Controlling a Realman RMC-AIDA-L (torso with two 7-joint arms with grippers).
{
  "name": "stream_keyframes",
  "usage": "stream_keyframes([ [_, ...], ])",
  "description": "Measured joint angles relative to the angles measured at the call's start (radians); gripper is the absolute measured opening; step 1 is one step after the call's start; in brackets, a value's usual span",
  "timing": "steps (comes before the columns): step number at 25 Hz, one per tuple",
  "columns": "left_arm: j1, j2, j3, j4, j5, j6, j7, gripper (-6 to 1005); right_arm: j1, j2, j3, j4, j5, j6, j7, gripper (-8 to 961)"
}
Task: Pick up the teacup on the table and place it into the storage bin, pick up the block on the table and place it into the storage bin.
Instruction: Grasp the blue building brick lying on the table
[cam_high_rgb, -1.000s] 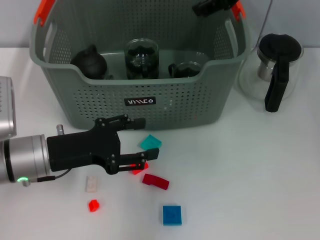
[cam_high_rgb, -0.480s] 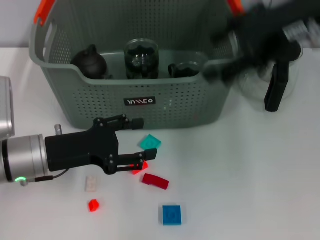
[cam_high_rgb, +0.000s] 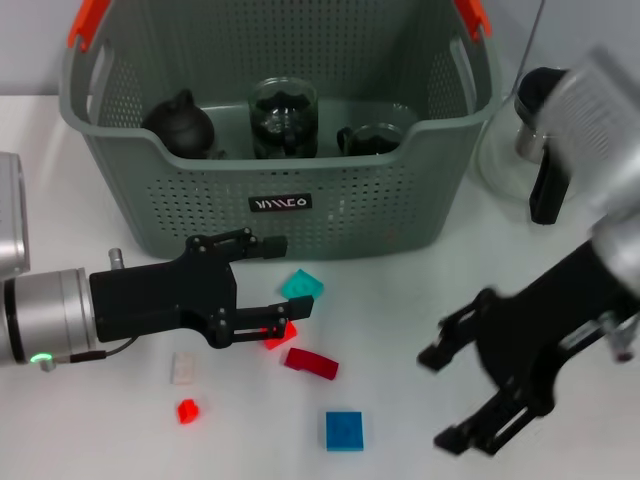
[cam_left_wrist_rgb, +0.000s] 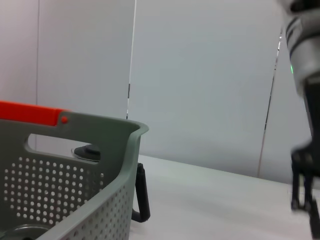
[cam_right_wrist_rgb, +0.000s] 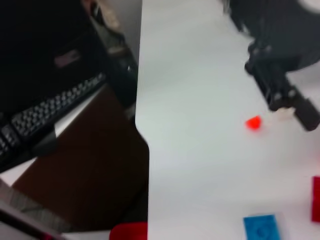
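The grey-green storage bin (cam_high_rgb: 300, 205) stands at the back of the table, and a glass teacup (cam_high_rgb: 370, 138) sits inside it on the right. In front of the bin my left gripper (cam_high_rgb: 298, 277) is open and well above the table, with a teal block (cam_high_rgb: 302, 287) lying beyond its fingertips. A red block (cam_high_rgb: 280, 336) shows just under its nearer finger. My right gripper (cam_high_rgb: 440, 400) hangs open over the front right of the table, holding nothing. A dark red block (cam_high_rgb: 310, 362) and a blue block (cam_high_rgb: 343, 430) lie between the two grippers.
The bin also holds a black pot (cam_high_rgb: 180, 125) and a glass jar (cam_high_rgb: 283, 118). A glass kettle with a black handle (cam_high_rgb: 550, 150) stands right of the bin. A white block (cam_high_rgb: 182, 368) and a small red block (cam_high_rgb: 186, 410) lie at the front left. The right wrist view shows the table's edge (cam_right_wrist_rgb: 142, 135).
My right arm has swung from above the bin's back right corner down to the front right of the table. The left gripper and the blocks have stayed put.
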Motion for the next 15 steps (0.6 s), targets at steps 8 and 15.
stream_keyframes([
  [8,0.002,0.0,0.0,-0.004,0.001,-0.002,0.005,716,0.063,0.022,-0.24,0.215,-0.032,0.311,-0.053,873],
  [15,0.003,0.0,0.0,-0.007,-0.001,-0.002,0.006,715,0.068,0.024,-0.446,0.264,0.022,0.522,-0.062,857],
])
